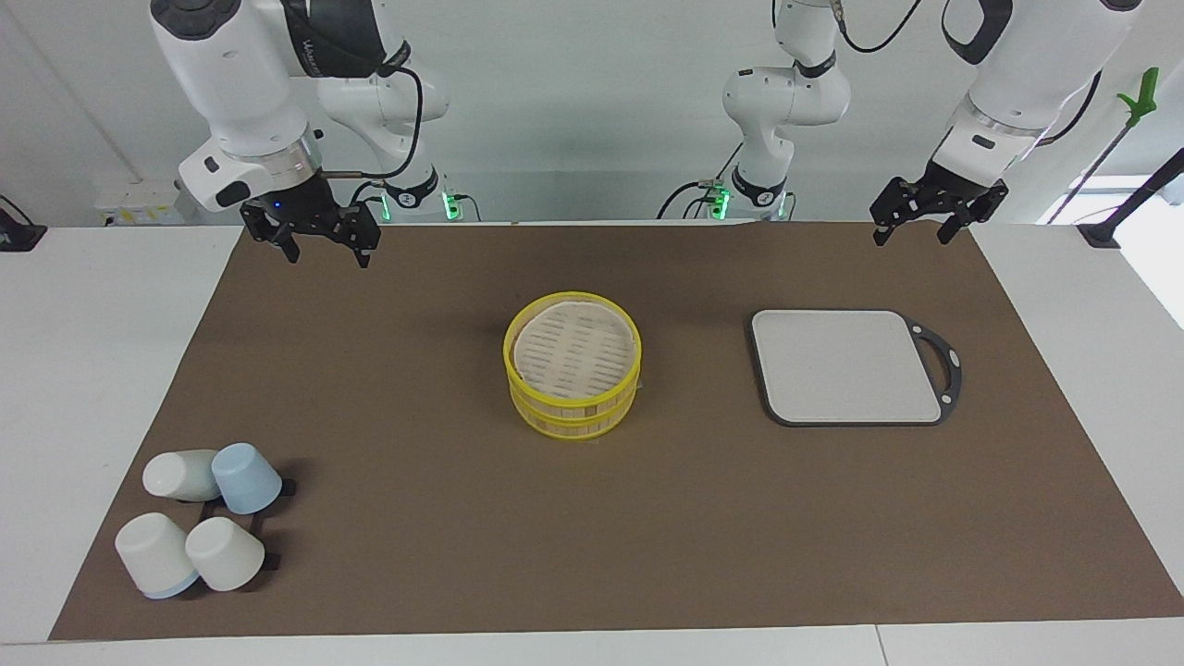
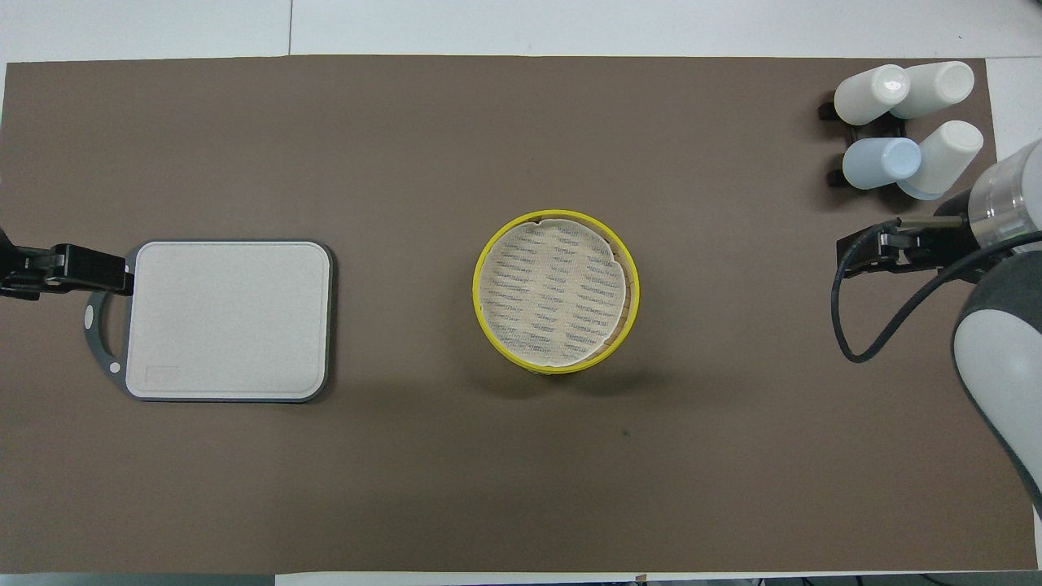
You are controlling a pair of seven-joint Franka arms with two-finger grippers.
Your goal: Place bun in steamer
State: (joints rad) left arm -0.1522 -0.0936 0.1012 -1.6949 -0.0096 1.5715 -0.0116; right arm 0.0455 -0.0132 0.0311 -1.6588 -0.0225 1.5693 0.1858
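While both arms wait raised, you have the steamer (image 1: pixel 573 375) at the mat's (image 1: pixel 444 518) middle, a pale liner covering its bottom, and no bun shows in either view. Your left gripper (image 1: pixel 934 225) hangs spread near the grey board (image 1: pixel 846 367); your right gripper (image 1: pixel 326 248), fingers also apart, is well apart from the steamer.

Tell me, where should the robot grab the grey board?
Probably its dark loop handle, from above, at the left arm's end. The board lies flat, so only the loop's thin bar fits between gripper fingers.
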